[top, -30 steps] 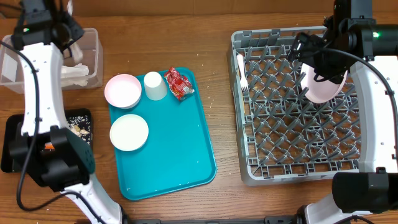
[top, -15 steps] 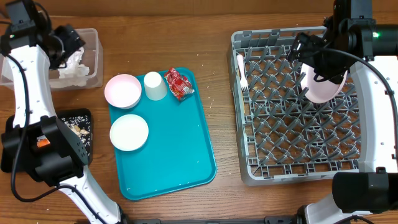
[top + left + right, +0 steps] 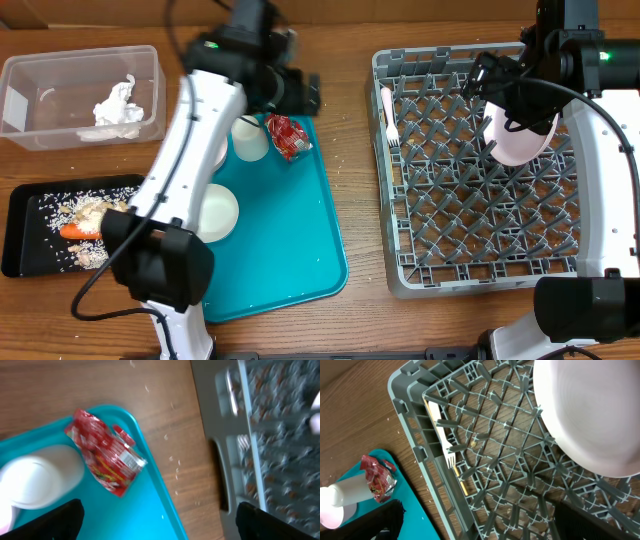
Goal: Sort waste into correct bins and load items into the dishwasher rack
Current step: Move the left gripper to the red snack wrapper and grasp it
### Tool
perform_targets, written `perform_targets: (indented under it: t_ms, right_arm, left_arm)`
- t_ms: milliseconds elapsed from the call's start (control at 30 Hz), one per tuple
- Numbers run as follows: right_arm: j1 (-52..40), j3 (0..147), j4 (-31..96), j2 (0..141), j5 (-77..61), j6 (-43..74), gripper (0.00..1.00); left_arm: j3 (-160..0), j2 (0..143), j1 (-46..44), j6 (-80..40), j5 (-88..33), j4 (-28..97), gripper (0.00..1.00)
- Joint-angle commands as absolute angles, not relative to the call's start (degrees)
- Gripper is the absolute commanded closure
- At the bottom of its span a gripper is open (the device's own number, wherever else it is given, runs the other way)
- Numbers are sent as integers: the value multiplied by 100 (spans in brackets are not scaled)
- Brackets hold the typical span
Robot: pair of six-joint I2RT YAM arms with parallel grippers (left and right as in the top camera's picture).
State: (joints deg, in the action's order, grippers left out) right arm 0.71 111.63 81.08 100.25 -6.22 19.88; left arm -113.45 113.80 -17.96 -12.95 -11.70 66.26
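Left gripper has been swung from clear tub to above red wrapper, held wide, empty. Wrapper judged light, crinkly, slippery; best pinched mid-body.

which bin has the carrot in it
The shallow black tray: the orange carrot lies in it among rice scraps. The clear tub, above it in the overhead view, holds a crumpled white napkin instead.

Left jaws swung from clear tub to over red wrapper
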Motion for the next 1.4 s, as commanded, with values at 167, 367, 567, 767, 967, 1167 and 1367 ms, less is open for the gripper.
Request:
perform_targets:
  t_ms: [167, 367, 567, 767, 967, 1167, 1367]
  right_arm:
    - [82, 11214, 8095, 9998, -670, 2021, 0]
    - [82, 11214, 8095, 9998, -670, 2021, 0]
    - [82, 11214, 8095, 9998, -670, 2021, 0]
    - [82, 11214, 8095, 9998, -670, 2021, 0]
    - [82, 11214, 8095, 9998, -670, 2021, 0]
    - [82, 11214, 8095, 9998, -670, 2021, 0]
    - [82, 11214, 8095, 9998, -670, 2021, 0]
  left_arm:
    - [-10669, 11799, -2801, -64, 834, 6705, 0]
    - [-10643, 12119, -2875, 679, 869, 6661, 0]
    - [-10643, 12643, -2888, 751, 1732, 6532, 0]
    - [-10643, 13133, -2934, 834, 1859, 6462, 0]
    - [-10643, 13279, -2932, 735, 2036, 6300, 45]
    - [-10667, 13251, -2969, 200, 2724, 6292, 90]
    - [-10936, 12914, -3059, -379, 2735, 6552, 96]
